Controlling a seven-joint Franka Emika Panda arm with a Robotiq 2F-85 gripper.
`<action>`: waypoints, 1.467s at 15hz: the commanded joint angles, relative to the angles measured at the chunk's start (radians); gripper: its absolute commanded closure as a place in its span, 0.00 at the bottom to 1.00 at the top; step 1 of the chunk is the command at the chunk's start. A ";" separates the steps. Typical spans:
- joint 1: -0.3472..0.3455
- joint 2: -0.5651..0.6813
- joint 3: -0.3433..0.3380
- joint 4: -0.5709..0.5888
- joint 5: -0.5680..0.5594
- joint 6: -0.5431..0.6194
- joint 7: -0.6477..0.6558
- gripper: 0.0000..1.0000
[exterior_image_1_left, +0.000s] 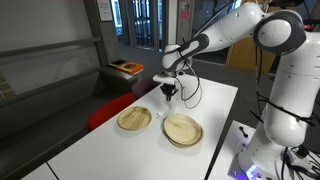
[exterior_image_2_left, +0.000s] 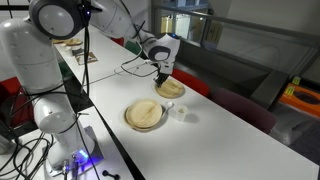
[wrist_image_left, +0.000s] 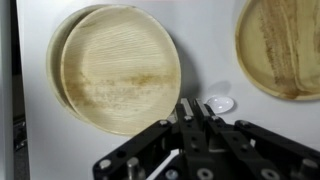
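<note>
Halfway between plate stack (exterior_image_1_left: 183, 130) and single plate (exterior_image_1_left: 134, 119), hovering over white worktop (exterior_image_1_left: 90, 150) with tool (exterior_image_1_left: 170, 95) nearly closed. Pointing straight down, ending well above small white object (wrist_image_left: 218, 103) lying on bare worktop between both plates. In wrist view, showing stack at left, single plate at right edge.

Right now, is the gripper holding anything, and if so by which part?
Cannot be told. The gripper is nearly shut, and a small white object shows on the worktop well below its fingertips; whether anything is pinched is unclear.
</note>
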 joint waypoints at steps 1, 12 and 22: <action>-0.041 0.018 0.005 0.115 0.051 -0.126 -0.019 0.64; 0.015 0.263 0.023 0.147 -0.137 -0.122 -0.019 0.00; 0.044 0.392 0.001 0.197 -0.217 -0.127 -0.017 0.00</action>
